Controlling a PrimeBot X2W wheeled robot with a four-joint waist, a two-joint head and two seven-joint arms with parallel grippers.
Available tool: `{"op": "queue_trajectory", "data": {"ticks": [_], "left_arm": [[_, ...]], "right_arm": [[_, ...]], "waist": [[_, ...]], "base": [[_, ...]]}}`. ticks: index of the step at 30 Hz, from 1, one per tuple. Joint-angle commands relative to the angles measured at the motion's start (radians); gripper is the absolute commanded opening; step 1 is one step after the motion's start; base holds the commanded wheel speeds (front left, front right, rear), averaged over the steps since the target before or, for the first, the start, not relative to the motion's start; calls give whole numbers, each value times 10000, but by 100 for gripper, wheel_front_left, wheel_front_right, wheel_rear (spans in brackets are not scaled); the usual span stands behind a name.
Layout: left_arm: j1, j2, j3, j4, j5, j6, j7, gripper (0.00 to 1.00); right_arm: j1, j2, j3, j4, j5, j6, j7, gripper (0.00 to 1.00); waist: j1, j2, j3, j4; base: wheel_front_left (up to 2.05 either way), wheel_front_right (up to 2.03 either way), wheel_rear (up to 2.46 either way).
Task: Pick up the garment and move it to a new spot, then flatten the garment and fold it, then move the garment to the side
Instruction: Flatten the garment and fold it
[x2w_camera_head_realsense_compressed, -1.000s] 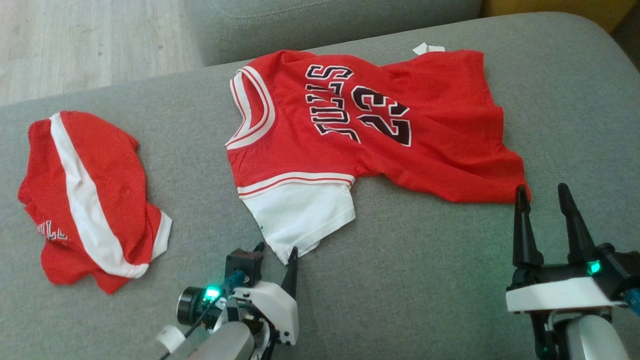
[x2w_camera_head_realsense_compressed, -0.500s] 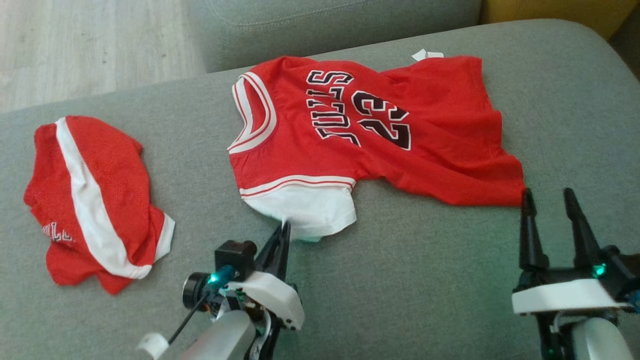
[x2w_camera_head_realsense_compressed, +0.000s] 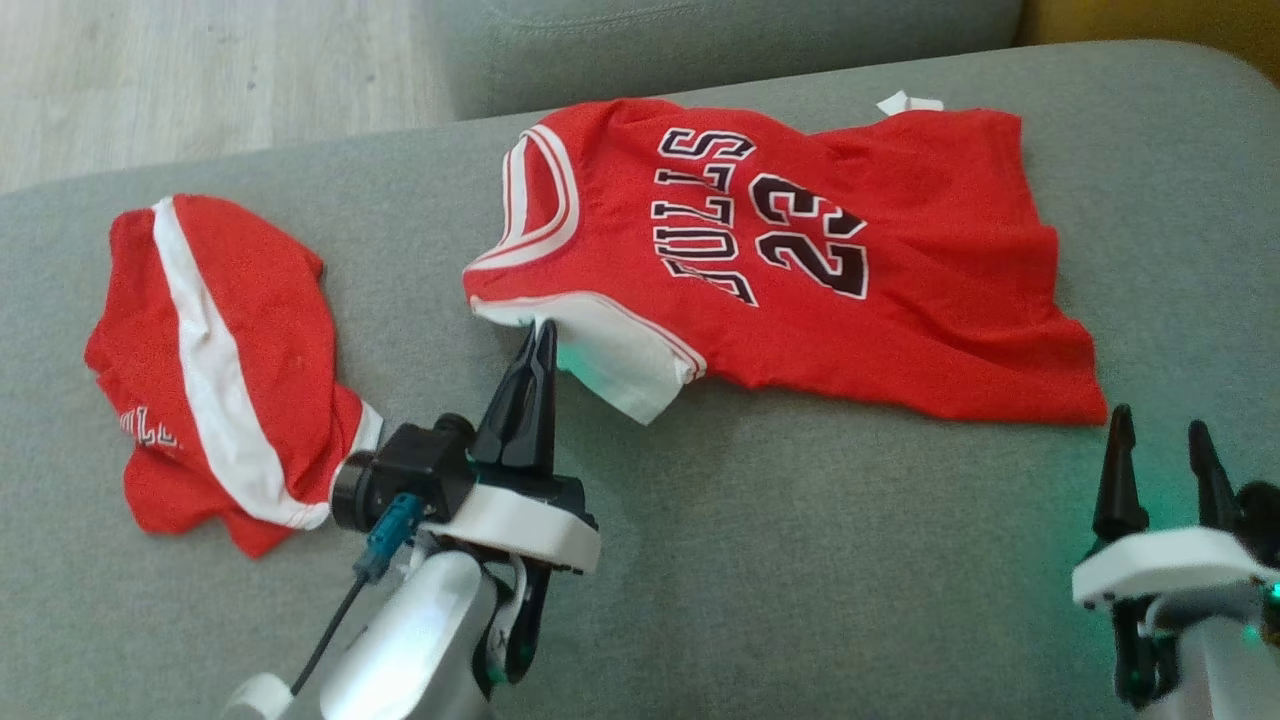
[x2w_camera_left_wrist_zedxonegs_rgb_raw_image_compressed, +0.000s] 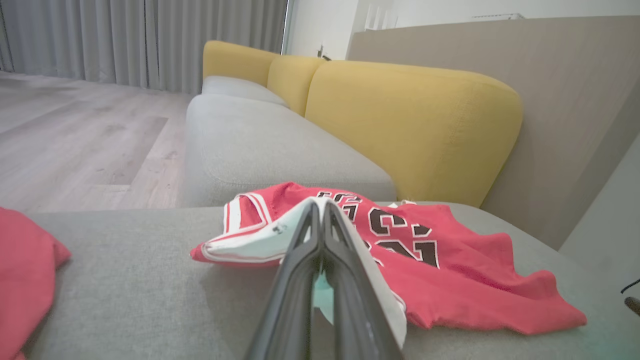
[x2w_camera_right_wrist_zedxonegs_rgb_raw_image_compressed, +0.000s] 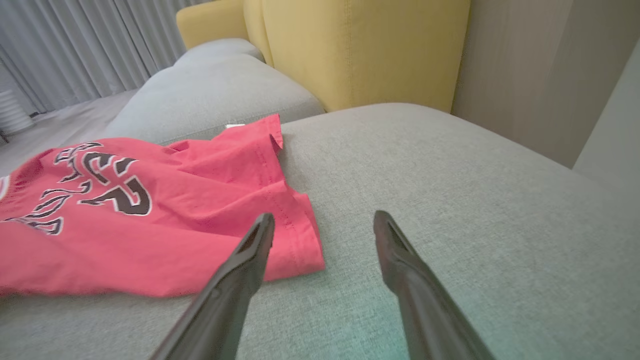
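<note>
Left end effector clamped closed, right end effector wide apart.

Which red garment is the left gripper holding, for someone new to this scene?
On the grey sofa cushion, look at its middle. The red jersey lies spread there, its white sleeve pinched in the shut left gripper. Unlike the crumpled white-striped red garment to its left, it shows a black number 23.

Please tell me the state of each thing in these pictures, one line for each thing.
jersey: spread on the sofa cushion, wrinkled, not folded yet.
white sleeve: pinched at its edge, lifted off the cushion.
left gripper: shut on the white sleeve.
right gripper: open, holding nothing, beside the jersey's hem corner.
second red garment: crumpled heap, untouched.
</note>
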Motion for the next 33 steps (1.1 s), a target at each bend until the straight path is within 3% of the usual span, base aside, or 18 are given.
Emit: {"op": "queue_trajectory", "data": {"ticks": [1, 6, 11, 17, 18, 19, 26, 32, 33], "left_arm": [[-260, 142, 457, -464, 199, -15, -120, 0], [-24, 3, 955, -1103, 715, -63, -122, 0], [186, -197, 1194, -1379, 1140, -376, -123, 0], [229, -315, 1293, -1274, 1448, -559, -123, 0], [234, -329, 1329, -1226, 1464, -564, -123, 0], [245, -339, 1349, -1140, 1471, -568, -123, 0], [130, -353, 1552, -465, 1116, -829, -123, 0], [-851, -292, 2079, -594, 433, -1299, 2, 0], [-851, -292, 2079, -594, 433, -1299, 2, 0]], "right_arm": [[-591, -81, 127, -19, -89, -7, 0, 100], [-1665, -81, -423, 1824, -386, -7, 261, 100], [-2745, -81, -1147, 3814, -1194, -7, 459, 100], [-3363, -81, -1043, 5390, -1653, -7, 468, 100], [-3446, -81, -1019, 5596, -1678, -7, 434, 37], [-3525, -81, -1005, 5758, -1695, -7, 358, 0], [-4159, -81, -959, 5529, -1309, -7, -225, 0], [-4012, -81, 478, 2487, -188, -7, -250, 0], [-4012, -81, 478, 2487, -188, -7, -250, 0]], "waist": [[0, 0, 89, 83], [0, 0, 272, 275], [0, 0, 427, 463], [0, 0, 466, 523], [0, 0, 450, 523], [0, 0, 429, 519], [0, 0, 23, 381], [0, 0, -564, 186], [0, 0, -564, 186]], "base": [[0, 0, 0], [0, 0, 0], [0, 0, 0], [0, 0, 0], [0, 0, 0], [0, 0, 0], [0, 0, 0], [0, 0, 0], [0, 0, 0]]}}
